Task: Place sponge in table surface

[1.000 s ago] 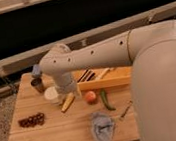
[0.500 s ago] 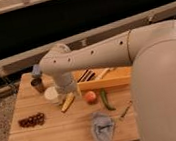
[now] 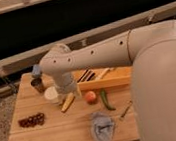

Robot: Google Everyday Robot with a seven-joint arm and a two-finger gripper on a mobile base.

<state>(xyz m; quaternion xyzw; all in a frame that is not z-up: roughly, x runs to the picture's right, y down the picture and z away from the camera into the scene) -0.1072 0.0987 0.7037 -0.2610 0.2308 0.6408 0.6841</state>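
Gripper (image 3: 65,95), high over the table surface (image 3: 47,137) beside the white bowl (image 3: 50,95), is largely masked by the arm (image 3: 94,56), which also covers one side of the sponge (image 3: 35,70) and part of the tray (image 3: 111,80), whose contents are too blurred to identify, while the robot body (image 3: 165,87) conceals the table's right end.

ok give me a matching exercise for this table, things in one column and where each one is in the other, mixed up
Things:
1. sponge
2. grapes
3. cloth rag
4. claw

Places:
a. near the front edge, right of middle
b. at the far left corner of the table surface, behind the dark cup
c. left side, toward the front
d. pointing down by the white bowl and the banana

Pairs: 1-b, 2-c, 3-a, 4-d
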